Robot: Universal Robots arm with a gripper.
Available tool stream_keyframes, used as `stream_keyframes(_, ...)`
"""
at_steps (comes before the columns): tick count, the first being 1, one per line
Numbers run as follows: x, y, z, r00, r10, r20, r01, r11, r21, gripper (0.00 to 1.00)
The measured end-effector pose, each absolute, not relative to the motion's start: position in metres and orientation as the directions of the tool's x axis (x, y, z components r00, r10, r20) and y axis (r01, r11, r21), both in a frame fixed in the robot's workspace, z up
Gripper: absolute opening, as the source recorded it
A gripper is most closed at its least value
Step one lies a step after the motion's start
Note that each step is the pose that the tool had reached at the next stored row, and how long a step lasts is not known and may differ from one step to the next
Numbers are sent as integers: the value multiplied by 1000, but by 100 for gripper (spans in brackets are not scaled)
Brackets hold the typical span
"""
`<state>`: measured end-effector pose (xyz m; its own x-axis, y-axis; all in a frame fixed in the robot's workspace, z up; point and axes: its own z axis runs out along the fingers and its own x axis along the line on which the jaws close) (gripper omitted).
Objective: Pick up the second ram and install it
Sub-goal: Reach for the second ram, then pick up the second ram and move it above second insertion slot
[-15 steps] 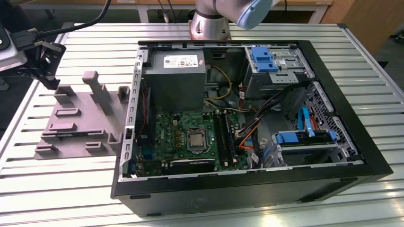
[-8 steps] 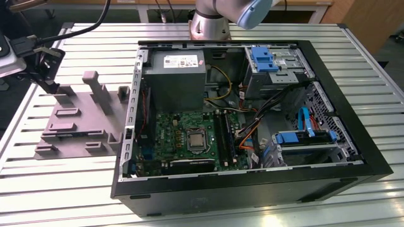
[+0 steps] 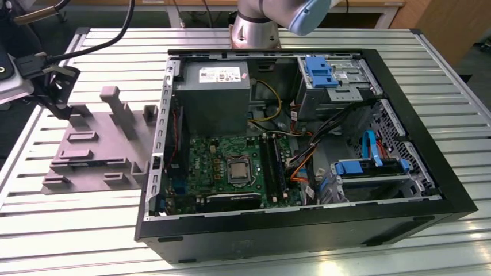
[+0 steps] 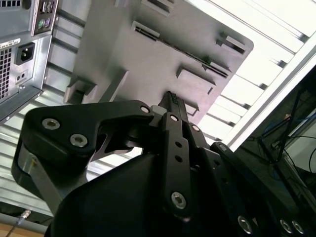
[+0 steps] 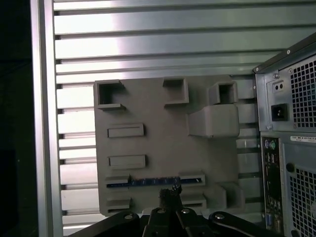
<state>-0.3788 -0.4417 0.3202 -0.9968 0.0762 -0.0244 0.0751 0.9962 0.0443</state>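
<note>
At the exterior view's left, your gripper point(image 3: 60, 108) hangs over the grey holder point(image 3: 100, 161) on the tabletop point(image 3: 69, 230), jaws drawn narrow, tips together, gripping nothing. In the first wrist view the second ram point(image 5: 153, 182) stands on edge in a holder slot, just beside the tips. I'd say square up along that thin edge. The tips don't touch it. The computer case point(image 3: 307, 144) sits to the right.

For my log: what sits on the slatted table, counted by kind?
Open computer case: 1
Grey holder: 1
Ram stick, standing in a slot of the holder: 1
Total: 3
</note>
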Motion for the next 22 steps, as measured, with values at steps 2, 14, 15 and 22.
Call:
stream_keyframes(2, -379, -443, 318, -997, 76, -24, 75, 996, 44, 11)
stream_keyframes(14, -379, -443, 317, -997, 76, -24, 75, 996, 45, 11)
stream_keyframes(15, -379, -443, 317, -997, 76, -24, 75, 996, 46, 11)
stream_keyframes(22, -379, -443, 317, -998, 61, -24, 60, 997, 46, 11)
